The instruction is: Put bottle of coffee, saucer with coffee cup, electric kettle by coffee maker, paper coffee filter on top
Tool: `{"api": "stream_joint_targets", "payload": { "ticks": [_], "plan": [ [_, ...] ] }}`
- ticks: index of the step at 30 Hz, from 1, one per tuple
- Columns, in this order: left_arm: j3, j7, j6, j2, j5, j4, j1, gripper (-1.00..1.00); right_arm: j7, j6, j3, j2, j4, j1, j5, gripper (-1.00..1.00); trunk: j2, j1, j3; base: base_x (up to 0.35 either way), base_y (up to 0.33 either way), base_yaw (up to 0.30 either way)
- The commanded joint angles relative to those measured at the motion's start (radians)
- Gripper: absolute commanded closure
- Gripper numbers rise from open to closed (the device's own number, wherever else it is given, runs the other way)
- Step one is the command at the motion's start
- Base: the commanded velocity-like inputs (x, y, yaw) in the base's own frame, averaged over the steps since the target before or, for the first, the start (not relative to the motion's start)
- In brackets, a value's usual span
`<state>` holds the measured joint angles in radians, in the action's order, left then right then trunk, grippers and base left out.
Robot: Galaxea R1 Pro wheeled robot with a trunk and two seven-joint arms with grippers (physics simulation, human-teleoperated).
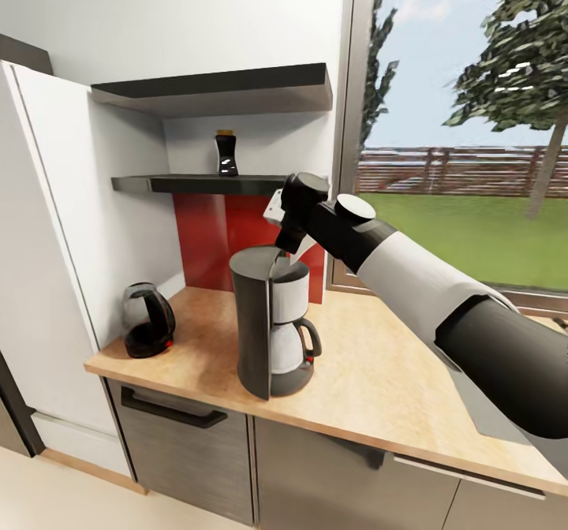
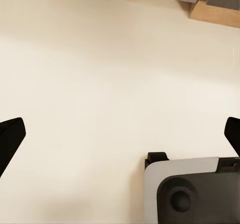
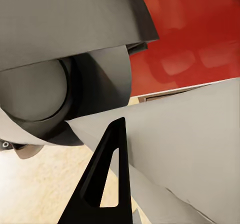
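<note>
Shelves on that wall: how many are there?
2. The thicker upper shelf sits near the top of the alcove; the thinner lower shelf hangs beneath it, above the red panel, with a small dark bottle standing on it.

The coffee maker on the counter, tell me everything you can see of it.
The coffee maker is a tall drip machine with a dark grey curved shell, a silver-white front and a glass jug with a black handle below; a small red switch sits near its base. It stands upright on the wooden counter, right of the kettle. The right pincer hangs just above its top, holding a white paper filter.
</note>
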<state>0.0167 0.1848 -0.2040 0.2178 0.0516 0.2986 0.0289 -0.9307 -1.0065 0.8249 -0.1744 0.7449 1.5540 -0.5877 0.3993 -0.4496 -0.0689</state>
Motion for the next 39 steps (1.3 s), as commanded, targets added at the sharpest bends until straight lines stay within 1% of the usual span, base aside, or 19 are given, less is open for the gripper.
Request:
{"api": "stream_joint_targets", "payload": {
  "ticks": [1,10,17,39],
  "plan": [
    [0.002,0.007,-0.002,0.000,0.005,-0.001,0.000,-1.00,-0.010,-0.001,0.002,0.000,0.001,0.000,-0.011,1.00,0.001,0.000,0.000,0.038,0.000,0.000],
    [0.002,0.007,-0.002,0.000,0.005,0.000,0.000,-1.00,-0.010,-0.001,0.002,0.000,0.001,-0.002,-0.011,1.00,0.001,0.000,0.000,0.006,0.006,0.000],
    [0.002,0.007,-0.002,0.000,0.005,0.000,0.000,-1.00,-0.010,-0.001,0.002,0.000,0.001,-0.002,-0.011,1.00,0.001,0.000,0.000,0.000,0.124,0.000],
    [0.002,0.007,-0.003,0.000,0.005,-0.001,0.000,-1.00,-0.008,-0.001,0.002,0.000,-0.013,-0.003,-0.011,1.00,0.001,0.000,0.000,0.000,0.014,0.000]
  ]
}}
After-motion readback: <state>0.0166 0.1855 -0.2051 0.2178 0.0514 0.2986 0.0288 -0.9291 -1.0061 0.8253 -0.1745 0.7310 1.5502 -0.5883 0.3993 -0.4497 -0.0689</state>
